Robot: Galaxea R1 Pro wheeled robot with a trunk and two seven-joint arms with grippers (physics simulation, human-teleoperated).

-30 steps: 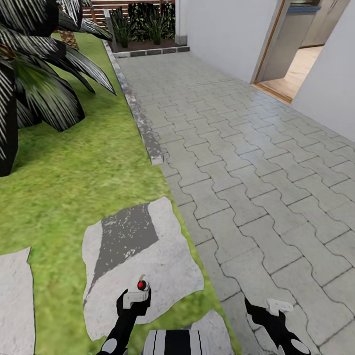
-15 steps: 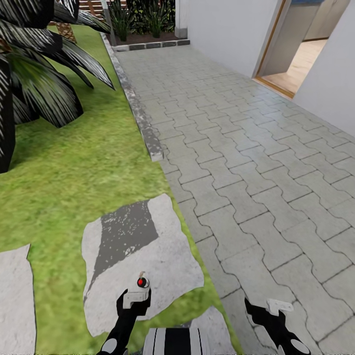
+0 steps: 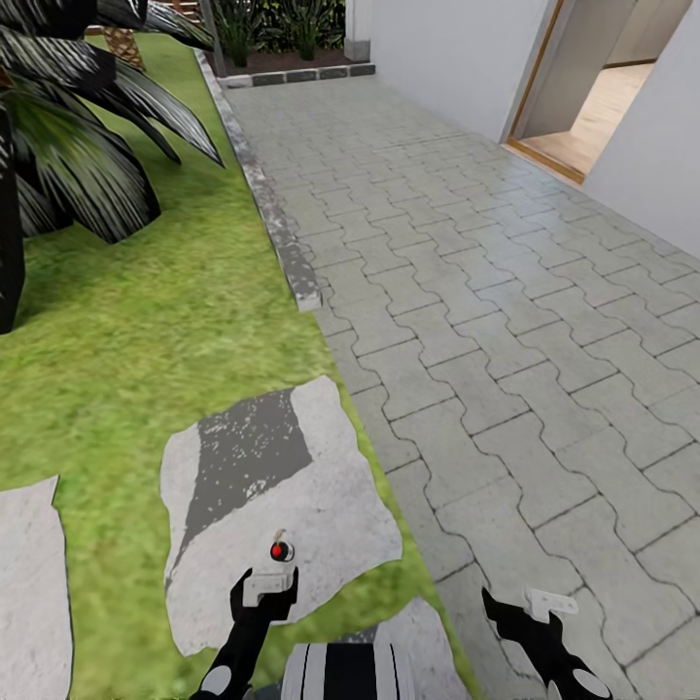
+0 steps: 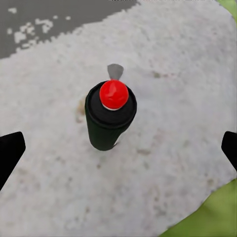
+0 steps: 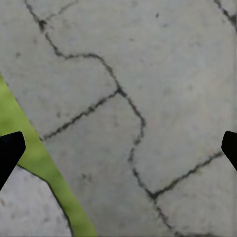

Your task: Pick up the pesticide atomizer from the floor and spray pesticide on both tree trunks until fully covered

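The pesticide atomizer (image 3: 282,552) is a small dark bottle with a red top, standing upright on a pale stepping stone (image 3: 321,506) in the garden lawn (image 3: 146,331). My left gripper (image 3: 264,595) is open just behind it. In the left wrist view the atomizer (image 4: 109,118) is centred between the two dark fingertips (image 4: 10,150), which are spread wide and do not touch it. My right gripper (image 3: 525,617) hangs open over the grey paving, empty, with its fingertips (image 5: 10,150) far apart. A palm tree with its trunk is in view at the left; any pesticide is out of view.
A palm with dark fronds (image 3: 68,146) stands on the lawn at the left. A stone kerb (image 3: 282,243) separates the grass from the wide paved path (image 3: 467,292). A white house wall with an open doorway (image 3: 583,107) is at the right. A planter bed (image 3: 282,49) lies far ahead.
The whole picture has slid slightly upward, so the camera has moved. Both arms keep their pose, and the atomizer still stands on the stone in front of the left gripper.
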